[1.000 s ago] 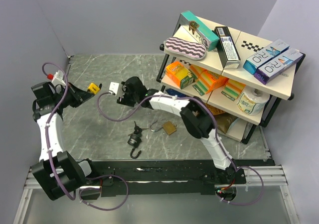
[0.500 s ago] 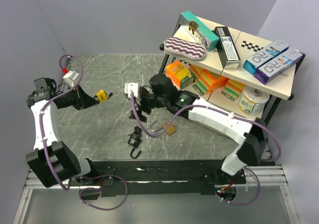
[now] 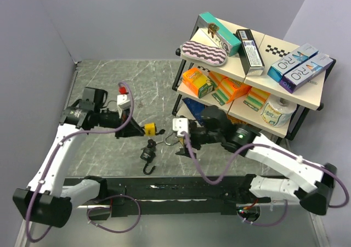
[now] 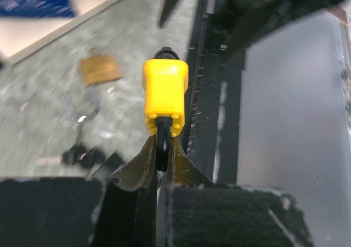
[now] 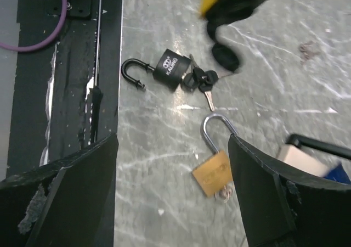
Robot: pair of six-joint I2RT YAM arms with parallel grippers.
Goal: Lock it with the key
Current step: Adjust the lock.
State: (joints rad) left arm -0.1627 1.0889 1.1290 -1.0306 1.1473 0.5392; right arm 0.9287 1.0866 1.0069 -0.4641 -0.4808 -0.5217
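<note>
My left gripper [image 3: 140, 128] is shut on the black shackle of a yellow padlock [image 3: 149, 128] and holds it above the table; the left wrist view shows the padlock [image 4: 164, 96] just beyond my fingertips [image 4: 147, 160]. A brass padlock [image 5: 214, 172] with its shackle open lies on the table, a small key ring at its base. My right gripper [image 5: 173, 139] hangs open and empty above it, also in the top view [image 3: 182, 146]. A black padlock [image 5: 171, 68] with an open shackle and a bunch of keys [image 5: 203, 82] lies nearby, also in the top view [image 3: 147, 153].
A three-level shelf [image 3: 258, 74] loaded with boxes stands at the right, close behind the right arm. A black rail [image 3: 192, 184] runs along the near table edge. Grey walls close off the left and back.
My left arm has swung right toward the table's middle, carrying the yellow padlock. My right arm has drawn back to the right and now hangs over the brass padlock.
</note>
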